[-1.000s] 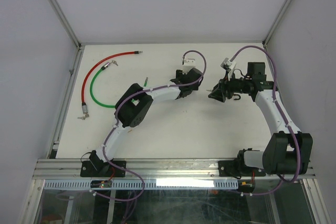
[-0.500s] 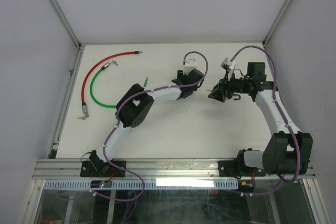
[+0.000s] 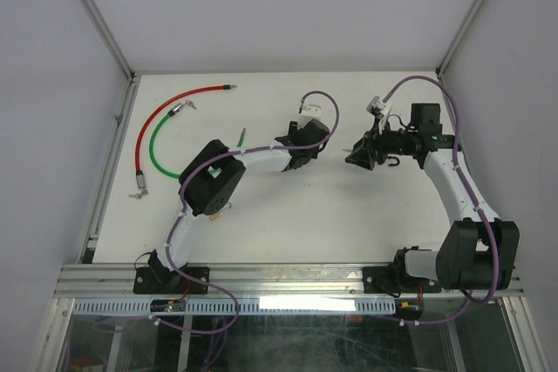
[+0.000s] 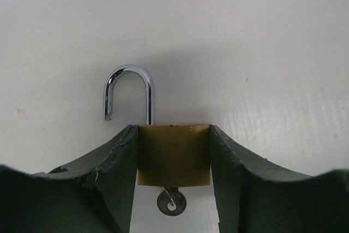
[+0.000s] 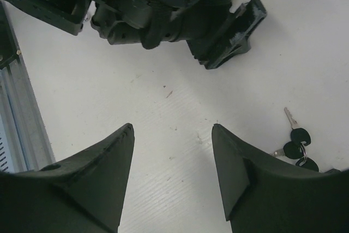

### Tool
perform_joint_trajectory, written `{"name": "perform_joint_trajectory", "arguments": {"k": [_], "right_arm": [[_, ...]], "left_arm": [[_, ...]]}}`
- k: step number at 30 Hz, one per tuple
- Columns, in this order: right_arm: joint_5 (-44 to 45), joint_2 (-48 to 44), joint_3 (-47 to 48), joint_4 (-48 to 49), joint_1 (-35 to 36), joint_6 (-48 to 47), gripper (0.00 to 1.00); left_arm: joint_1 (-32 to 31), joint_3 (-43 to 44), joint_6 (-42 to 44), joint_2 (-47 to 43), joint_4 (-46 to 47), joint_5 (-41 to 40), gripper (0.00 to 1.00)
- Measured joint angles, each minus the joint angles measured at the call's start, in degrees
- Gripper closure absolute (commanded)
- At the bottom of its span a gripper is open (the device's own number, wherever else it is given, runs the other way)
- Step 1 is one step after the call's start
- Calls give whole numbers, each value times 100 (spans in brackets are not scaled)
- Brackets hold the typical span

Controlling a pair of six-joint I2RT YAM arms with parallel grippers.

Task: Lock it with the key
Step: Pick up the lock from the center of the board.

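Observation:
My left gripper (image 4: pixel 173 129) is shut on a brass padlock (image 4: pixel 173 154), one finger on each side of its body. The chrome shackle (image 4: pixel 128 91) stands open, its free end out of the body, pointing away over the white table. A small silver key (image 4: pixel 171 202) sticks out of the padlock's underside. In the top view the left gripper (image 3: pixel 301 141) is near the table's middle and the padlock is hidden. My right gripper (image 3: pixel 359 152) is open and empty, facing the left gripper (image 5: pixel 223 31) across a short gap, well above the table.
A bunch of black-headed keys (image 5: pixel 297 148) lies on the table beneath the right gripper. A red cable (image 3: pixel 170 111) and a green cable (image 3: pixel 161 150) curve at the far left. Enclosure walls surround the table, with a metal rail (image 3: pixel 288 278) at the near edge.
The left arm's elbow has swung left and its wrist has shifted slightly left and turned. The right arm has not moved.

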Motion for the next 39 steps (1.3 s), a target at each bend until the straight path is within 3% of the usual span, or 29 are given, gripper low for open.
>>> {"name": "perform_joint_trajectory", "arguments": {"k": [15, 21, 27, 33, 39], "right_arm": [[-339, 0, -13, 2, 0, -57, 42], [-636, -2, -166, -136, 164, -728, 42], [-850, -127, -686, -494, 557, -2288, 32], [-826, -317, -1110, -699, 835, -3685, 27], [-586, -542, -1460, -511, 1156, -4258, 27]], "left_arm": [[2, -3628, 1034, -2546, 1596, 1871, 100], [2, -5088, 1578, -3276, 2743, 3036, 100], [4, -5775, 2282, -3626, 3471, 4271, 100], [85, -5884, 2704, -3679, 3954, 5523, 100], [210, -5880, 2736, -3670, 4310, 6684, 100]]}}
